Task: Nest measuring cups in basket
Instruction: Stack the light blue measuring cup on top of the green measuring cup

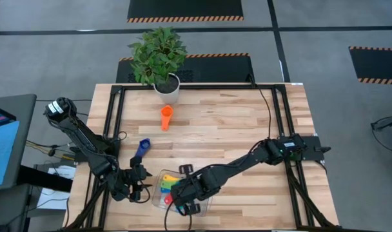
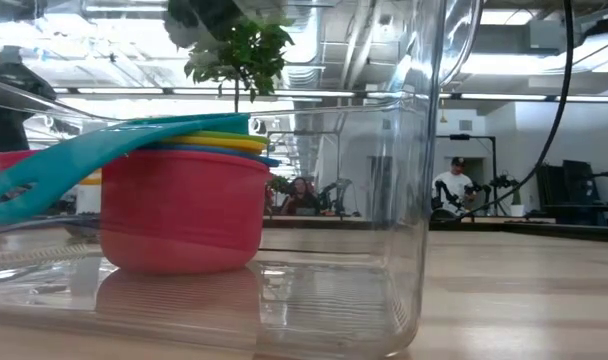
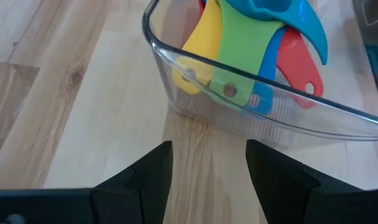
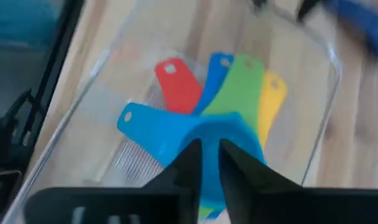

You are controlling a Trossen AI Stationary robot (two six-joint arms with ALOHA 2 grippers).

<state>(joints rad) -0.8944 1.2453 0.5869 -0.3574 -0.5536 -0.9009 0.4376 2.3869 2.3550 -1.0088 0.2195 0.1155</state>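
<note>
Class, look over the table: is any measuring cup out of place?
Yes. The orange cup lies near the plant pot, and the dark blue cup lies left of the basket, both outside the nested stack.

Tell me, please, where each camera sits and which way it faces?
High: overhead, facing down; both arms, table, plant.
Low: table height, facing the room through the basket; right gripper visible at the top edge.
Left wrist: left gripper, open, facing the basket's wall.
Right wrist: right gripper above the light blue cup.
Shared: all show the nested cups.
</note>
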